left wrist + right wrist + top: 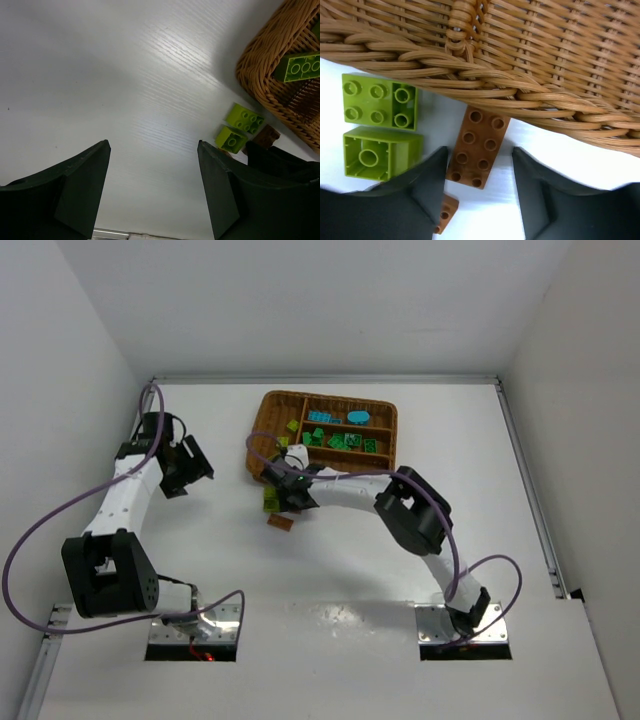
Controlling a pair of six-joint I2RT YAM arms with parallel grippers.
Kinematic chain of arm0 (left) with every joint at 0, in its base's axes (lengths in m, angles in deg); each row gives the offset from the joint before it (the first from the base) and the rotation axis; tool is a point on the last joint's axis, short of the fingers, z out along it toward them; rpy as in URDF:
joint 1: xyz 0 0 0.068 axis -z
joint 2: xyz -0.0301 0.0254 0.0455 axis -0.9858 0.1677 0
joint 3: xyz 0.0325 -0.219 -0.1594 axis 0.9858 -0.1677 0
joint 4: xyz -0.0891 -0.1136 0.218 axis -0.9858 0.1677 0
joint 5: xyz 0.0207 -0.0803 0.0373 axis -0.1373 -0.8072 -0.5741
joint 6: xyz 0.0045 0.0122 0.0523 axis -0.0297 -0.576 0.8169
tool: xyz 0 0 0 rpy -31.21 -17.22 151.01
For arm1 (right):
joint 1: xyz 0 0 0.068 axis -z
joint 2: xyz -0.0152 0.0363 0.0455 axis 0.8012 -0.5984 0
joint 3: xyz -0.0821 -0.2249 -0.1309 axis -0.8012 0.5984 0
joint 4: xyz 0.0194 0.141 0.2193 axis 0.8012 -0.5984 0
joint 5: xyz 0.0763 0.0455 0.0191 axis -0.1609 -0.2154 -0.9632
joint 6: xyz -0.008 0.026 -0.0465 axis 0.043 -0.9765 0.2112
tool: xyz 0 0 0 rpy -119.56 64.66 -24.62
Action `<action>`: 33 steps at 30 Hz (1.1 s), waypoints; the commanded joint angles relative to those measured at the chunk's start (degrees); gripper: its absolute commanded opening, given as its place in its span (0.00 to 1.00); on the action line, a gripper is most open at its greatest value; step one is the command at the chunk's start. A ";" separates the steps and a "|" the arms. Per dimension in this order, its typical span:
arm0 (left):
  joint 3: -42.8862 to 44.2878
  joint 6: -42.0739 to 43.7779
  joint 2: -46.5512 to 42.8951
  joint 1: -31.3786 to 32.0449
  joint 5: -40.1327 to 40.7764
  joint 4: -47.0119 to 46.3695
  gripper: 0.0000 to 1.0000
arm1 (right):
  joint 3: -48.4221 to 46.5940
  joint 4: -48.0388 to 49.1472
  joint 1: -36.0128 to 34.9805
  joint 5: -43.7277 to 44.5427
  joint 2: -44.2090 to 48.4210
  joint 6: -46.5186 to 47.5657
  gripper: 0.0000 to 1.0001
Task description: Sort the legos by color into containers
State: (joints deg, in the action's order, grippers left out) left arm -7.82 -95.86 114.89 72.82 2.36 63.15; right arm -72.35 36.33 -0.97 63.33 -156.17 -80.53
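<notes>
In the top view the sort looks well along. The wicker tray (385, 418) at upper centre holds cyan bricks (335, 417) in its top narrow section and dark green bricks (350, 444) lower down. Two yellow-green bricks lie in the tall left section. The right claw (290, 490) hangs just below the tray's lower left corner. On the table (450, 440) beside it lie loose yellow-green bricks (272, 500) to its left and a small brown piece (281, 523) below it. The left claw (188, 468) sits well apart at the left.

The left wrist view shows the left claw (152, 170) released, its fingers wide with only bare table between them. The tray's corner fills the upper right. Just outside it lie the two yellow-green bricks and a brown brick (265, 136), with the right claw's dark bulk in the lower right corner.

In the right wrist view the step in hand appears to be picking up the brown brick (477, 147), which lies flat at centre with its far end close to the tray wall. The fingers (415, 195) stand on either side of it. A strip of table shows before the right one, so the jaws look released, not yet clenched.

The next move calls for closing squarely across the brick's narrow width, then lifting it clear of the wall. Which section takes brown cannot be told. The woven wall stands directly ahead, and the yellow-green bricks lie just beside the left finger. The small brown piece (447, 212) lies partly under that finger and could get nudged.
</notes>
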 commanded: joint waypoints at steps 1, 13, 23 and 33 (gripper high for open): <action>-0.15 0.86 -1.82 0.32 0.27 -0.52 0.77 | -1.78 -3.27 -0.45 4.86 -0.72 -0.71 0.49; -0.15 0.86 -1.82 0.32 -0.79 -0.52 0.77 | 23.87 7.89 -1.59 1.18 27.20 2.19 0.21; -0.15 0.86 -1.82 0.32 -1.40 -0.52 0.77 | 20.47 4.03 5.96 4.44 30.58 7.81 0.21; -0.15 0.86 -1.82 0.32 -0.88 -0.52 0.77 | 3.07 4.47 12.29 -1.28 12.22 11.16 0.25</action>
State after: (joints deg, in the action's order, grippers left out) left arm -7.82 -95.25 114.89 72.82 1.66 63.10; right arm -64.76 40.68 11.48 63.18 -141.02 -70.87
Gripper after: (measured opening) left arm 0.768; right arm 0.331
